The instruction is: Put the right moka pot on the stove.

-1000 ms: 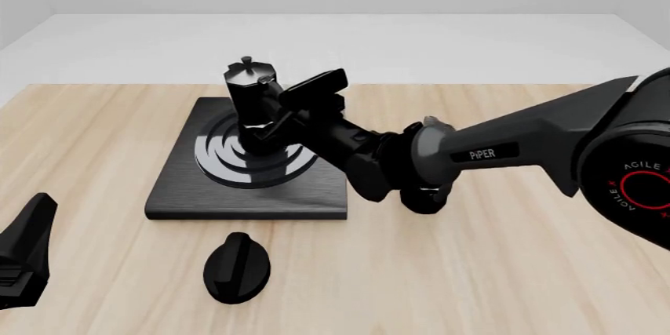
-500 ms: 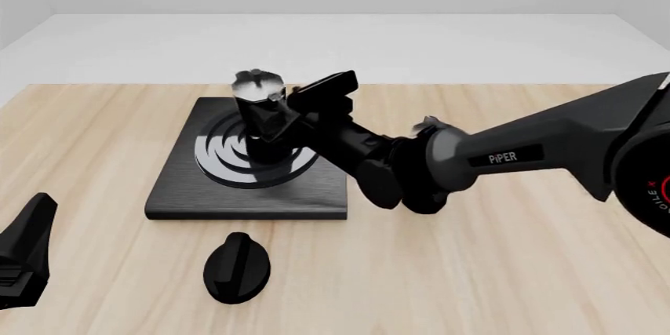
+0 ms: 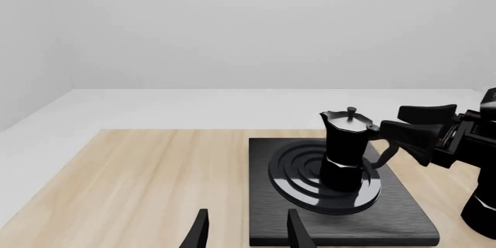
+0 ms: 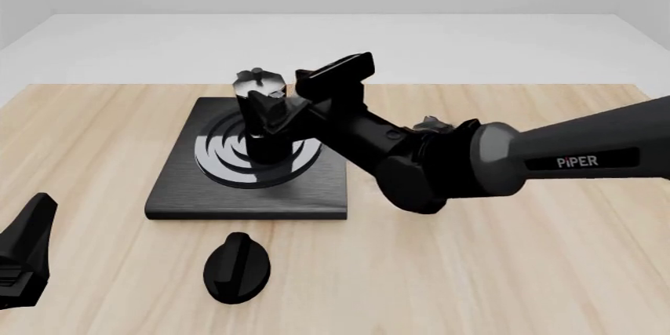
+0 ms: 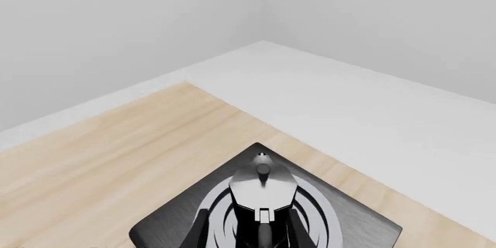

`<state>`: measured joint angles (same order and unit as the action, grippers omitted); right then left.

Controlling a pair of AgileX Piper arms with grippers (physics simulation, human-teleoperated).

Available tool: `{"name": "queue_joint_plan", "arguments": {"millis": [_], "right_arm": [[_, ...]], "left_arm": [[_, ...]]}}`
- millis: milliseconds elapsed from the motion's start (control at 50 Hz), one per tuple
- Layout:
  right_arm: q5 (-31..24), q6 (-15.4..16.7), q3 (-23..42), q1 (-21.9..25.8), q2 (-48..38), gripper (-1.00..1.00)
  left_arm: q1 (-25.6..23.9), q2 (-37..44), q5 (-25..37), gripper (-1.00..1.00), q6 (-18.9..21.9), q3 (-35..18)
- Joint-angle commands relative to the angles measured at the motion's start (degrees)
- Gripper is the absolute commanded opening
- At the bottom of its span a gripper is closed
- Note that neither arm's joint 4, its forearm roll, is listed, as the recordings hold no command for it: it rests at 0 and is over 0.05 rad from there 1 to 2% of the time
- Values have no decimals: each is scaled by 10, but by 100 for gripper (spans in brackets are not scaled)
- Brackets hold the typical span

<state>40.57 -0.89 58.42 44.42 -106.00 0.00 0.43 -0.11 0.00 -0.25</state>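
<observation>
One black faceted moka pot [image 4: 262, 115] with a shiny lid stands upright on the ringed middle of the stove [image 4: 178, 190], a flat black slab. It also shows in the left wrist view [image 3: 345, 149] and in the right wrist view [image 5: 262, 187]. My right gripper [image 4: 289, 112] is just right of the pot at its loop handle. It is open, with its fingers [image 5: 200, 229] on either side of the handle. My left gripper [image 3: 246, 233] is open and empty at the near left [image 4: 23, 249], well short of the stove [image 3: 263, 201]. A second pot stands behind my right arm, partly hidden.
A small black oval knob [image 4: 235, 267] lies on the wooden table in front of the stove. My right arm [image 4: 544, 162] crosses the table's right half. The white floor lies beyond the table's far edge.
The pot has come down from just above the stove onto its rings. My right gripper has opened at the handle and its wrist has lifted a little. The left arm has not moved.
</observation>
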Motion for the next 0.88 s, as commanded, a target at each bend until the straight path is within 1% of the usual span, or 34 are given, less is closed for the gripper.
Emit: {"name": "queue_joint_plan", "arguments": {"millis": [20, 260, 280, 580, 740, 880], "right_arm": [[-12, 6, -35, 9, 56, 100], [-20, 6, -71, 18, 106, 100], [-22, 6, -81, 19, 121, 100], [-46, 11, -131, 29, 206, 100], [-53, 9, -165, 24, 252, 100], [-62, -1, -207, 14, 312, 100]], "left_arm": [[0, 0, 0, 100, 0, 0], [0, 0, 0, 100, 0, 0], [0, 0, 0, 100, 0, 0], [0, 0, 0, 100, 0, 0], [0, 0, 0, 100, 0, 0], [0, 0, 0, 100, 0, 0]]}}
